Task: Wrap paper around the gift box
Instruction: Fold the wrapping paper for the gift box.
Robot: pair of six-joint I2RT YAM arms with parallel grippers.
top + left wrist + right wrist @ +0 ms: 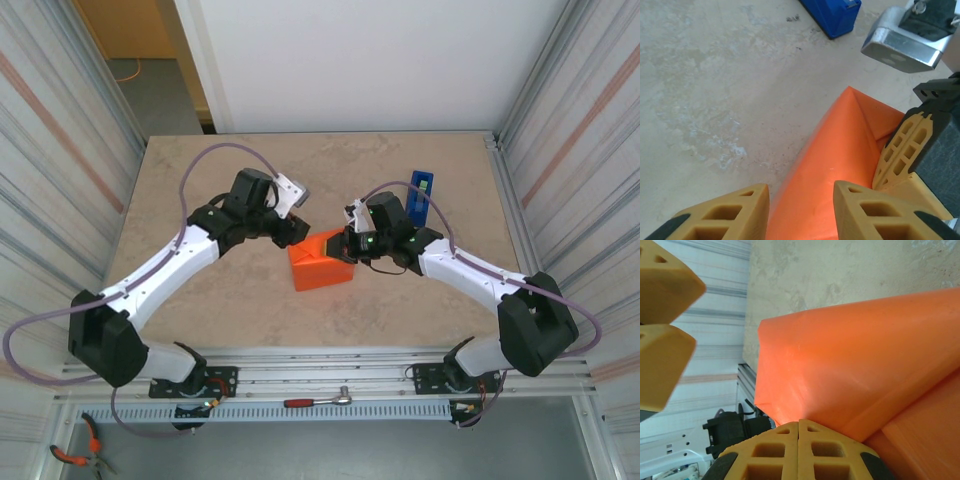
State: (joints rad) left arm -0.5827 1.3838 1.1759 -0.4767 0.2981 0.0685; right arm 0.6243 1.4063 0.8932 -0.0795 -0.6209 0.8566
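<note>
An orange parcel [322, 268] sits mid-table: the paper [840, 145] is folded over the gift box, and I cannot tell box surface from sheet. My left gripper [298, 232] hovers over the parcel's left top edge. Its fingers stand partly apart above a raised ridge of paper [855, 350], and I see nothing pinched between them [801, 192]. My right gripper [350, 245] is shut, fingers flush together, with the tips [798, 422] against the paper near the middle of the parcel's top. One of its fingers [905, 150] rests on the folded flap there.
A blue tape dispenser [422, 195] stands just behind the right arm, also at the top of the left wrist view [832, 15]. Corrugated walls close in both sides. A ratchet [320, 401] lies on the front rail, and pliers [75, 455] lie at bottom left.
</note>
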